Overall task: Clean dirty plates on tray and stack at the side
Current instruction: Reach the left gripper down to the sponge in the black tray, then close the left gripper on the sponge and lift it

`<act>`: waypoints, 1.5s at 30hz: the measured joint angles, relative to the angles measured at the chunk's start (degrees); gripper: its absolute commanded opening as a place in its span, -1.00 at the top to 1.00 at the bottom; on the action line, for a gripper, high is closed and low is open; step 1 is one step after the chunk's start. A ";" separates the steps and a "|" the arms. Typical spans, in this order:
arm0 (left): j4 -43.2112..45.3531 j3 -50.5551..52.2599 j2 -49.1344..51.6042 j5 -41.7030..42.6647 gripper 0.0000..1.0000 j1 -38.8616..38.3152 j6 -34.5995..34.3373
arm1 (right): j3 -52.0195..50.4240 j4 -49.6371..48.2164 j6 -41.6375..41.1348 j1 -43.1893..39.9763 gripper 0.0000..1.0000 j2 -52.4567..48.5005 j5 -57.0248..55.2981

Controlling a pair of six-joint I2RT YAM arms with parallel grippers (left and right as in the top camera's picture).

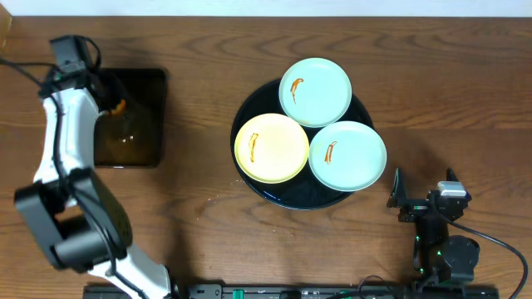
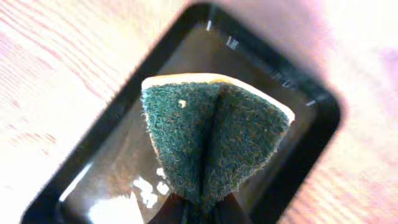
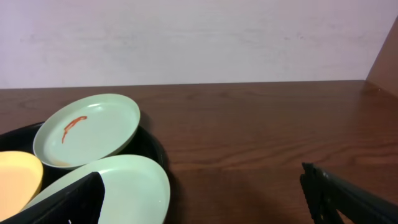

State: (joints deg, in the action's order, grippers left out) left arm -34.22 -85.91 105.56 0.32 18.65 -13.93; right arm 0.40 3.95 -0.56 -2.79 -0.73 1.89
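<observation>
Three plates lie on the round black tray [image 1: 249, 187]: a mint-blue plate [image 1: 315, 90] at the back, a pale yellow plate [image 1: 271, 148] at the left, a mint-blue plate [image 1: 347, 155] at the right. Each has an orange-brown sauce streak. My left gripper [image 2: 200, 214] is shut on a green scouring sponge [image 2: 208, 140] over the rectangular black tray [image 2: 323, 118]. My right gripper [image 1: 424, 199] is open and empty, raised at the right of the round tray. In the right wrist view the back plate [image 3: 87, 129], the near plate [image 3: 134, 186] and the yellow plate's edge [image 3: 18, 177] show.
The rectangular black tray [image 1: 133, 116] sits at the left, under my left arm, with wet glints on its floor. Bare wooden table [image 1: 191, 216] lies between the two trays. The table's front edge is near the arm bases.
</observation>
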 measured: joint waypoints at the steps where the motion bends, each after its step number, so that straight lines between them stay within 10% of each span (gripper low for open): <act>1: 0.28 -0.17 -0.70 0.00 0.85 0.00 0.00 | 0.00 0.00 0.00 0.00 -0.99 0.00 0.00; 12: 8.72 1.99 10.45 0.92 0.85 0.22 -0.90 | 0.00 0.00 0.00 0.00 -0.99 0.02 0.00; 35: 8.33 5.01 1.09 40.30 0.85 10.27 -3.13 | 0.00 -0.02 0.00 0.00 -0.99 0.00 0.00; 45: 19.93 8.94 6.34 54.21 0.85 15.58 -23.06 | 0.00 0.00 0.00 0.00 -0.99 0.00 0.00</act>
State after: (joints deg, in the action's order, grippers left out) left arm -14.28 -76.97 111.90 54.52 34.24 -36.99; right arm 0.40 3.95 -0.56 -2.79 -0.73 1.89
